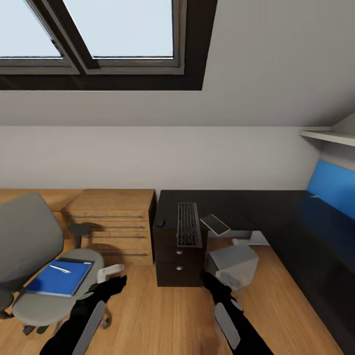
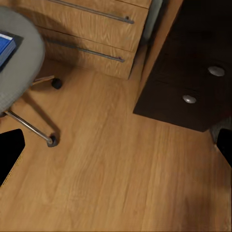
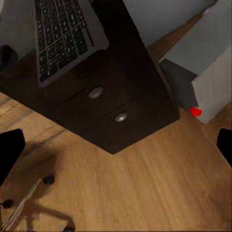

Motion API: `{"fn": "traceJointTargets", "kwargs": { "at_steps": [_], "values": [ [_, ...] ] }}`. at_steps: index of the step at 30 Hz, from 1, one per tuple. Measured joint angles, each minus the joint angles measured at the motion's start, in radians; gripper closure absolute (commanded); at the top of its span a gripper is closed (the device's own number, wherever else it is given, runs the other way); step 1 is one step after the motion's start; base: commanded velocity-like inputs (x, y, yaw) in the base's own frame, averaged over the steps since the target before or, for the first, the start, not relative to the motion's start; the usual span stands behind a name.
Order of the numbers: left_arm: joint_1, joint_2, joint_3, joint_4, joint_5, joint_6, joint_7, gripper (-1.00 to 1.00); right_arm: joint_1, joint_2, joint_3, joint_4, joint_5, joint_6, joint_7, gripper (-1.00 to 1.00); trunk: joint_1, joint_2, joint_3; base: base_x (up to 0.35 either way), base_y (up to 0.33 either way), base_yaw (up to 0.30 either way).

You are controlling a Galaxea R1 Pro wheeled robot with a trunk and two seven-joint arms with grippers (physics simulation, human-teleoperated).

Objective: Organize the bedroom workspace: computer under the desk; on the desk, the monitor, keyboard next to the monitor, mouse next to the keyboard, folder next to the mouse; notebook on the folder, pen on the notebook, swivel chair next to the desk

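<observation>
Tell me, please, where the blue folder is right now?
In the head view, the folder lies on the swivel chair seat at lower left, with the pen on top, left of the wooden dresser.

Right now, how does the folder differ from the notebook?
The folder is bright blue and larger; the notebook is pale grey and smaller. The folder lies on the swivel chair seat with the pen on it; the notebook lies bare on the desk. Both are flat rectangles.
</observation>
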Motion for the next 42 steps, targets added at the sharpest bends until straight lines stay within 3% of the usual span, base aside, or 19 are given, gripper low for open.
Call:
{"fn": "traceJointTargets", "kwargs": {
  "at_steps": [1, 4, 11, 14, 15, 16, 17, 18, 22, 26, 29, 33, 39, 40, 42],
  "values": [
    [0.000, 0.000, 0.007, -0.020, 0.002, 0.020, 0.000, -1.00, 0.000, 0.000, 0.002, -0.082, -0.015, 0.010, 0.001, -1.00, 0.000, 0.000, 0.000, 0.325, 0.149, 0.000],
    [0.000, 0.001, 0.021, -0.042, 0.003, 0.061, 0.000, -1.00, 0.002, -0.001, 0.002, -0.151, -0.051, 0.027, 0.003, -1.00, 0.000, 0.000, 0.000, 0.325, 0.147, 0.000],
    [0.000, -0.001, 0.031, 0.025, 0.000, 0.083, 0.000, -1.00, 0.005, -0.002, 0.002, -0.137, -0.070, 0.032, 0.011, -1.00, 0.000, 0.000, 0.000, 0.325, 0.120, 0.000],
    [0.000, -0.011, 0.022, 0.052, -0.001, 0.067, -0.001, -1.00, 0.007, -0.012, -0.001, -0.129, -0.120, 0.035, 0.009, -1.00, 0.000, 0.000, 0.000, 0.327, 0.063, 0.000],
    [0.001, -0.017, 0.017, 0.063, -0.002, 0.055, -0.003, -1.00, 0.007, -0.024, -0.003, -0.125, -0.172, 0.037, 0.008, -1.00, 0.000, 0.000, 0.000, 0.206, 0.019, 0.000],
    [0.001, -0.021, 0.013, 0.071, -0.001, 0.047, -0.006, -1.00, 0.008, -0.042, -0.003, -0.122, -0.262, 0.050, 0.008, -1.00, 0.000, 0.000, 0.000, 0.165, 0.015, 0.000],
    [0.000, -0.022, 0.013, 0.072, -0.001, 0.046, -0.006, -1.00, 0.008, -0.045, -0.002, -0.122, -0.282, 0.055, 0.008, -1.00, 0.000, 0.000, 0.000, 0.084, 0.008, 0.000],
    [0.000, -0.023, 0.012, 0.074, -0.001, 0.044, -0.006, -1.00, 0.008, -0.050, -0.002, -0.121, -0.329, 0.068, 0.009, -1.00, 0.000, 0.000, 0.000, 0.068, 0.006, 0.000],
    [0.000, -0.030, 0.011, 0.064, 0.000, 0.045, -0.004, -1.00, 0.008, -0.057, -0.002, -0.120, -0.416, 0.081, 0.011, -1.00, 0.001, 0.000, 0.000, 0.027, 0.003, 0.000],
    [0.000, -0.038, 0.010, 0.051, 0.001, 0.044, -0.001, -1.00, 0.008, -0.069, -0.003, -0.120, -0.465, 0.083, 0.046, -1.00, 0.004, -0.007, -0.003, 0.006, 0.001, 0.000],
    [0.000, -0.044, 0.010, 0.046, 0.000, 0.043, 0.002, -1.00, 0.008, -0.089, -0.001, -0.119, -0.511, 0.085, 0.152, -1.00, 0.016, -0.028, -0.013, 0.002, 0.000, 0.000],
    [0.000, -0.046, 0.010, 0.045, 0.000, 0.043, 0.003, -1.00, 0.008, -0.094, 0.000, -0.082, -0.532, 0.084, 0.253, -1.00, 0.031, -0.056, -0.025, 0.000, 0.000, 0.000],
    [0.000, -0.047, 0.009, 0.039, 0.000, 0.042, 0.001, -1.00, 0.008, -0.094, -0.002, -0.045, -0.538, 0.082, 0.301, -1.00, 0.054, -0.098, -0.044, 0.000, 0.000, 0.000],
    [0.000, -0.047, 0.008, 0.023, 0.000, 0.043, 0.001, -1.00, 0.008, -0.095, -0.003, -0.043, -0.538, 0.081, 0.303, -1.00, 0.058, -0.105, -0.047, 0.000, 0.000, 0.000],
    [0.062, -0.048, 0.005, -0.111, 0.001, 0.051, -0.002, -1.00, 0.008, -0.098, -0.003, -0.042, -0.538, 0.081, 0.306, -1.00, 0.066, -0.119, -0.053, 0.000, 0.000, 0.000]
  ]
}}
